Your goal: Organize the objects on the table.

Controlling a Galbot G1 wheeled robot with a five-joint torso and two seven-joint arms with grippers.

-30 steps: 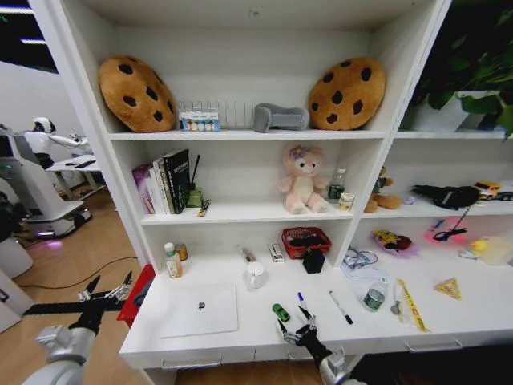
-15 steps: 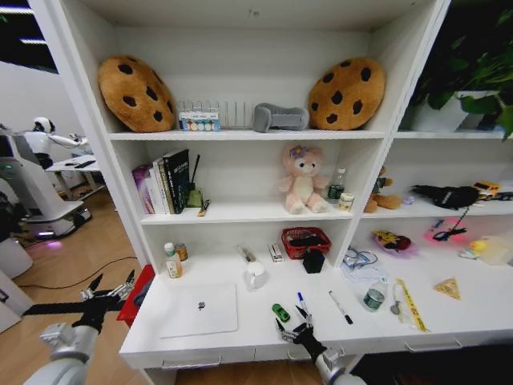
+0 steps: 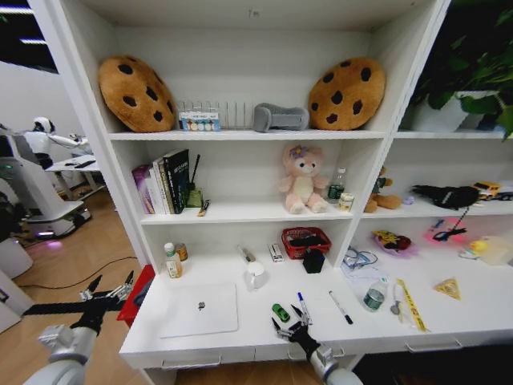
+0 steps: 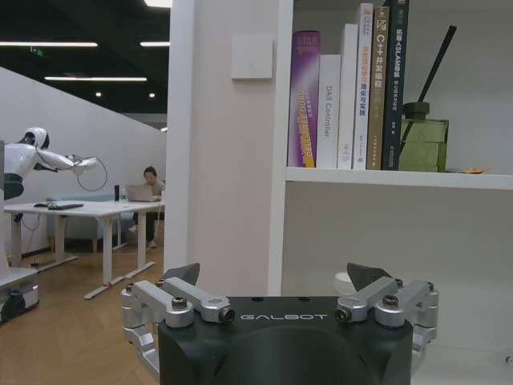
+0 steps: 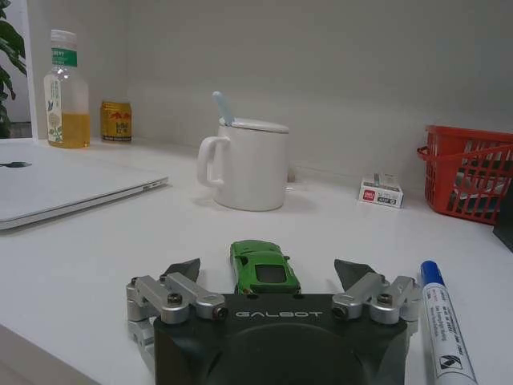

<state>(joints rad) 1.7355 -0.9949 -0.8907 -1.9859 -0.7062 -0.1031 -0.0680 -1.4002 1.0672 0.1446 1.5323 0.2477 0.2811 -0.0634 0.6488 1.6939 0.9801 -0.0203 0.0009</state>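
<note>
On the white table, a tiny green toy car lies near the front edge. My right gripper is low over the desk just in front of it, open. In the right wrist view the car sits between the spread fingertips of the right gripper, not clamped. A blue marker lies beside the gripper, and a white mug stands farther in. The silver laptop, black marker, a small bottle and the yellow ruler lie along the desk. My left gripper hangs open off the desk's left end.
A red basket and a black cup stand at the back of the desk; a yellow-liquid bottle and a can stand back left. Books fill the shelf above. A red box sits beside the desk's left end.
My right gripper has slid a little to the left along the desk's front edge, closer to the green toy car. The left arm has barely moved.
</note>
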